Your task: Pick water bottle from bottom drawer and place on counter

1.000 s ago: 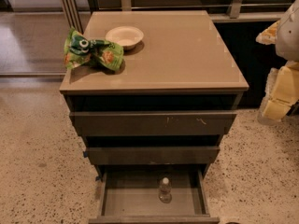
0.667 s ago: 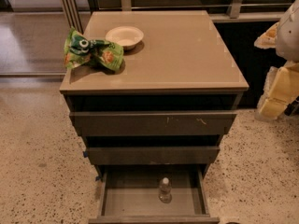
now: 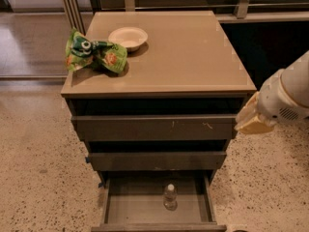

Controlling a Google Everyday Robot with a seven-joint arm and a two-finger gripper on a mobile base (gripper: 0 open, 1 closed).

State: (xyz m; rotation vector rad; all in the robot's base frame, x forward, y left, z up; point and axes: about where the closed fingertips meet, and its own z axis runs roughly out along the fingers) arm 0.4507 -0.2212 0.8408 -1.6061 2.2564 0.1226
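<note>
The desk [image 3: 193, 57] is bare at its right. The bottom drawer [image 3: 157, 211] lies open beneath two jutting drawers [image 3: 154, 128], which could be struck on descent. The tool [image 3: 252, 119] is held to their right; its state cannot be told. The water bottle [image 3: 169, 196], upright mid-drawer, could be toppled.

Counter [image 3: 193, 57]: glossy tan top with a thin pale edge. Crumpled green snack bag [image 3: 94, 57] lies near the left edge, toward the front-left corner. White bowl [image 3: 128, 36] sits upright just behind and right of the bag, nearer the back edge. Gripper [image 3: 252, 120] is off the worktop, just outside the front-right corner, about at counter level.
</note>
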